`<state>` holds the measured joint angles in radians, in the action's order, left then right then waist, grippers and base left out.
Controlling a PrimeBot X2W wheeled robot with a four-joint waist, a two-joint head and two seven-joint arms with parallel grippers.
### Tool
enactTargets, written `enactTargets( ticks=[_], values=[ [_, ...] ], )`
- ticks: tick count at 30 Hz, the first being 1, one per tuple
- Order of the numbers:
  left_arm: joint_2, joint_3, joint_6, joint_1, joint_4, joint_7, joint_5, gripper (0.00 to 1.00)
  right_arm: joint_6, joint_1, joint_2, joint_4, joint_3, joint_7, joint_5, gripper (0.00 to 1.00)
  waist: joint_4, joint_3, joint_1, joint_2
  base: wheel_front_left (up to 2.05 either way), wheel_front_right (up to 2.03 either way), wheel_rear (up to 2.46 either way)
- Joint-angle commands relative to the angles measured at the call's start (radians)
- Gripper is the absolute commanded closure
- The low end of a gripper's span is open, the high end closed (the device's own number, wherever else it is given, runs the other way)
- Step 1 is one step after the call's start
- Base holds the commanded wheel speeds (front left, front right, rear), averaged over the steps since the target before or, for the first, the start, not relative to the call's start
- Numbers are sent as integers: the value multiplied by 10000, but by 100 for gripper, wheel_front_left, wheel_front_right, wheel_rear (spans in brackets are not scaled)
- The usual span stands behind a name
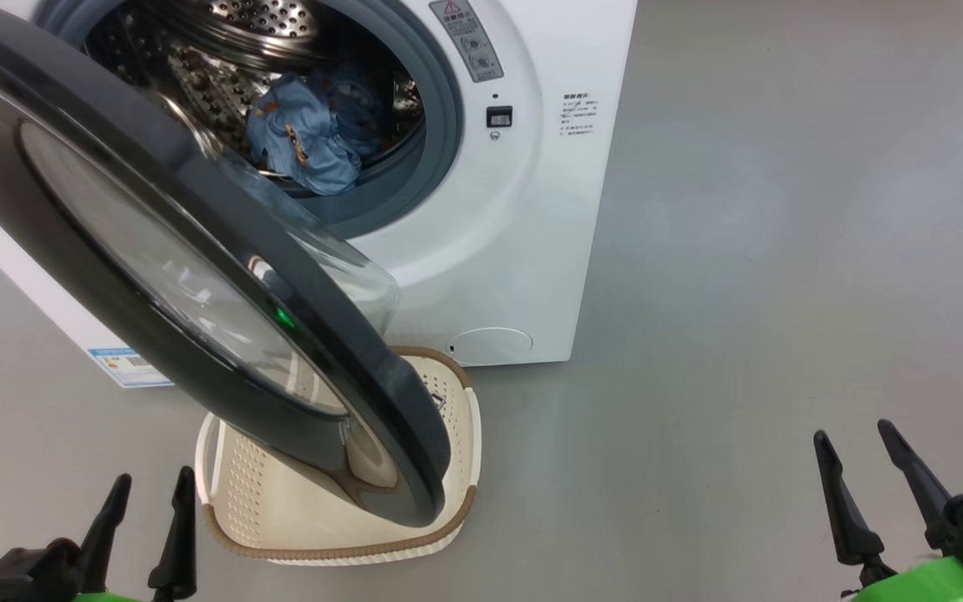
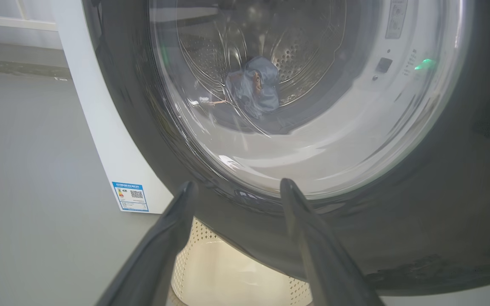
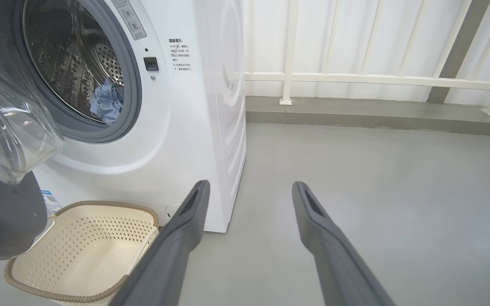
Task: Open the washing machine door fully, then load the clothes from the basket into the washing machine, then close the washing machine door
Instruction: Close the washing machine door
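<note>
Inside the steel drum (image 1: 264, 17), low near its front lip, the clothes (image 1: 314, 125) lie bunched in one light-blue heap with bits of orange print showing. My left wrist view catches them through the glass (image 2: 253, 87), and my right wrist view past the grey gasket (image 3: 106, 102). The washing machine door (image 1: 155, 276) stands swung out from the washing machine (image 1: 532, 209), black rim tilted, clear bowl bulging toward the opening. Its lower edge hangs over the basket (image 1: 339, 552). The basket sits upright on the grey floor (image 1: 741, 293), just in front of the washer's base, brown rim band up, perforated walls visible. A blue label sticker (image 1: 126, 366) is on the washer's lower left corner.

My left gripper (image 1: 155, 478) is at the near left of the floor, beside the basket, fingers spread and grasping nothing. From the wrist they point at the door's lower rim without touching it. My right gripper (image 1: 853, 431) is well apart at the near right over bare floor, fingers also released, nothing between them. A white railing (image 3: 355, 78) runs behind the washer.
</note>
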<state>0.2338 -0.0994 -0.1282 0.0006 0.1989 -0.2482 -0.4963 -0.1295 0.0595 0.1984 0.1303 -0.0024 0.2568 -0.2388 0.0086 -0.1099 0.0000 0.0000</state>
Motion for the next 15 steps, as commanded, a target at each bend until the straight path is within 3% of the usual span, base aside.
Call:
enactTargets(
  ticks=[1,15],
  values=[
    [175,405,-25,-243,-141,-135,134,0,-12,-318,209,-246,144,49,22,0,0,-2,0,0,0,0,0],
    [152,347,-25,-261,-166,-135,157,0,-12,-349,193,-222,171,49,37,0,57,-5,0,0,0,0,0]
  ],
)
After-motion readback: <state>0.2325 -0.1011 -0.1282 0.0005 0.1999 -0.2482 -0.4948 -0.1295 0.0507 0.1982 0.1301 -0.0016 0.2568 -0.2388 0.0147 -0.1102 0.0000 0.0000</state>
